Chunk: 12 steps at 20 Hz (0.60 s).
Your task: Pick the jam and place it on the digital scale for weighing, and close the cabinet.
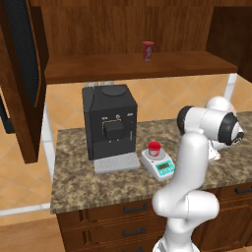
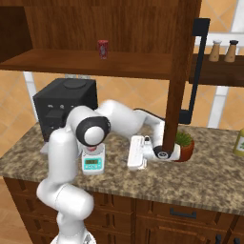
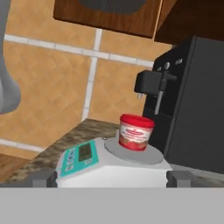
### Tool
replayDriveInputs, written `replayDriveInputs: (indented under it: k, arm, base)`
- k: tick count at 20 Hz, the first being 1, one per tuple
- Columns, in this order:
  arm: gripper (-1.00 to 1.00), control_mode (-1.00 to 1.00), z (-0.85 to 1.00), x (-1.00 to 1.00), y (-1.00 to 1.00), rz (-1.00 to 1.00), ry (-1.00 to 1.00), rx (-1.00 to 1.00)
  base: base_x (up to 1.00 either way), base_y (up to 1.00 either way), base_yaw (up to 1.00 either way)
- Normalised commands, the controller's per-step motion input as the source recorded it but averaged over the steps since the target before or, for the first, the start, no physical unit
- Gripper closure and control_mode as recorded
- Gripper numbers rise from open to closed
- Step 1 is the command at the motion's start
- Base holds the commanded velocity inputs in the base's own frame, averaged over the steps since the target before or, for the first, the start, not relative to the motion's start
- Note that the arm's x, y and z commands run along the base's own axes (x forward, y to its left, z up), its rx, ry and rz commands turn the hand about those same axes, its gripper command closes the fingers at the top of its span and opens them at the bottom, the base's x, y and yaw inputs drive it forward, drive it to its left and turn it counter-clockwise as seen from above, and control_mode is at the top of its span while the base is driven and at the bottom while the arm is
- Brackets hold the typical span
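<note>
granite counter (image 1: 78, 182): jam (image 3: 136, 132) upright on scale (image 3: 131, 168) plate, beside coffee machine (image 1: 109, 120). gripper (image 3: 112, 178) jaws wide apart, empty, near scale. cabinet (image 1: 22, 74) doors open.

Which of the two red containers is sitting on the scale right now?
The jam, the squat red-lidded jar, sits on the digital scale. The taller dark-red can stands up on the open cabinet's shelf.

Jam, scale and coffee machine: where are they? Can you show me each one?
jam (image 3: 136, 132), hand view, on its whitish middle.
digital scale (image 1: 164, 168), left base view, on its teal display panel.
coffee machine (image 1: 109, 115), left base view, on its black front.
</note>
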Motion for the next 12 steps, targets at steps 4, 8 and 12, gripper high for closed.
replayDriveInputs:
  k: [4,8,12]
  arm:
    - [-1.0,-1.0,0.0,-0.44,-0.51,-0.04,-0.09,0.04]
    - [-1.0,-1.0,0.04,-0.43,-0.36,-0.02,-0.13,0.05]
    - [-1.0,-1.0,0.24,-0.58,0.05,-0.11,-0.42,0.0]
  base:
    - [0.0,0.0,0.0]
    - [0.0,0.0,0.0]
    - [0.0,0.0,0.0]
